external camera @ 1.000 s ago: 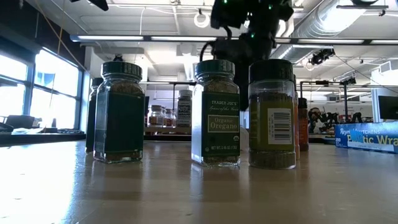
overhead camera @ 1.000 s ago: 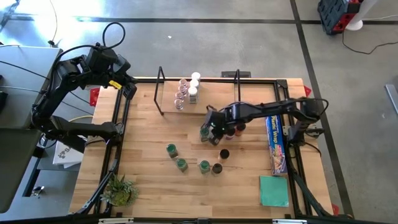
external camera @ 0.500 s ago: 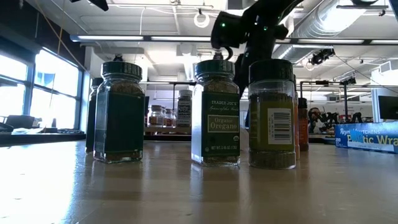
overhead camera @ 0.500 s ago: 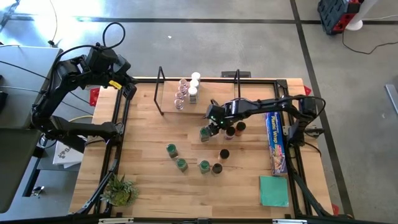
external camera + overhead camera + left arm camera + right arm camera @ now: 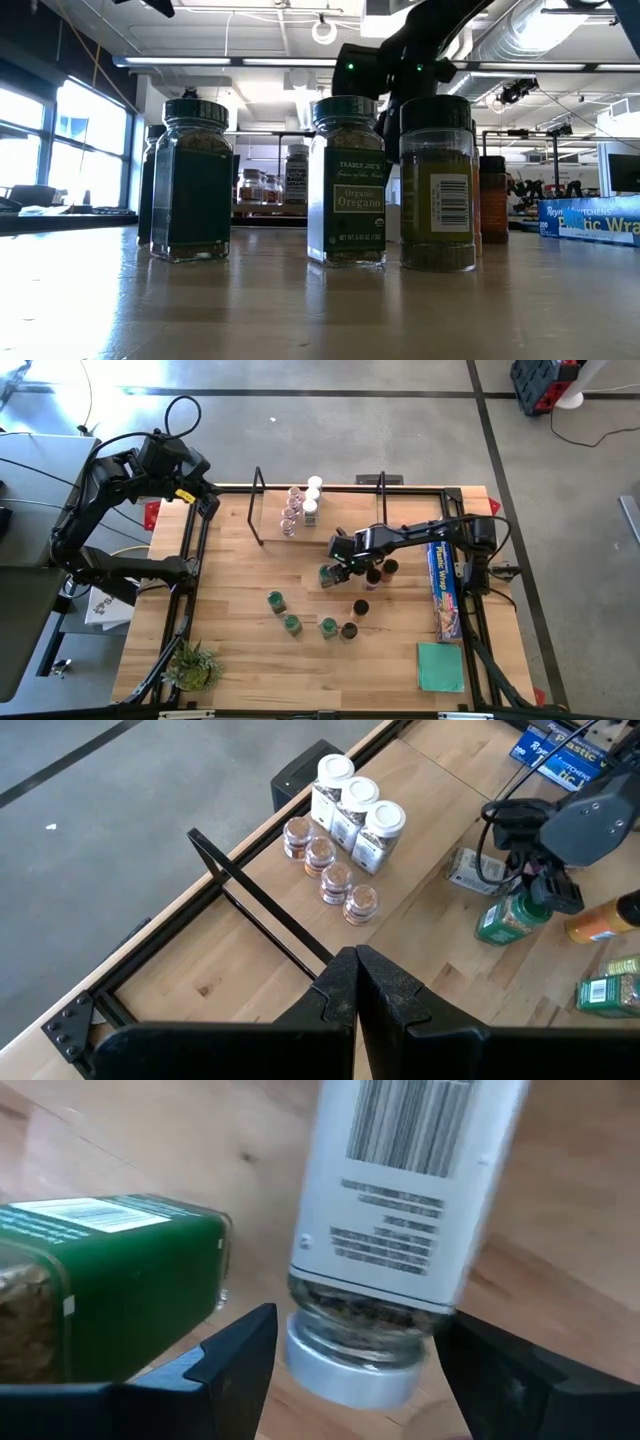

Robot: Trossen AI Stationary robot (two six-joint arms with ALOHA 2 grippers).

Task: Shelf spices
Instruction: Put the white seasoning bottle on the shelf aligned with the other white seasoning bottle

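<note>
In the low view the middle jar (image 5: 348,180) reads "Trader Joe's Organic Oregano"; the blue box (image 5: 444,588) reads "Plastic Wrap". The right gripper (image 5: 345,1345), released wide, straddles a white-labelled jar (image 5: 400,1210) lying beside a green jar (image 5: 100,1285) at mid-desk (image 5: 230,660). Pink- and white-topped spices (image 5: 300,505) stand on the shelf (image 5: 258,510). The left gripper (image 5: 356,982) hangs clenched over the desk's far-left corner.

Blue foil-wrap box (image 5: 444,588) along table's right edge, teal square (image 5: 441,666) near it at the corner. Small green plant (image 5: 192,664) at opposite corner.
</note>
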